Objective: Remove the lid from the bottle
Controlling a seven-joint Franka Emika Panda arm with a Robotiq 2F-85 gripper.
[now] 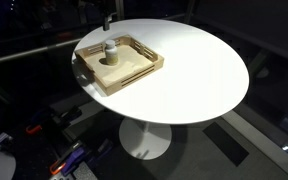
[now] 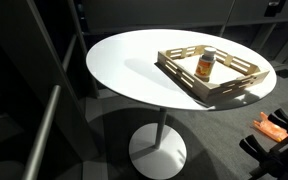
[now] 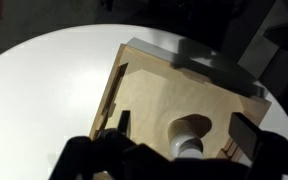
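Checking progress, you find no step completed: the lid [image 2: 208, 51] sits on the bottle [image 2: 206, 68], upright in the wooden tray [image 2: 184, 78] near the counter [image 2: 124, 60] edge. Your claw [image 3: 182, 140] hangs above, spread wide, holding nothing; approach, grasp and removal remain.

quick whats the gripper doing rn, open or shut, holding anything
Gripper: open, holding nothing. It hangs above the bottle, which stands in the tray with its lid on.
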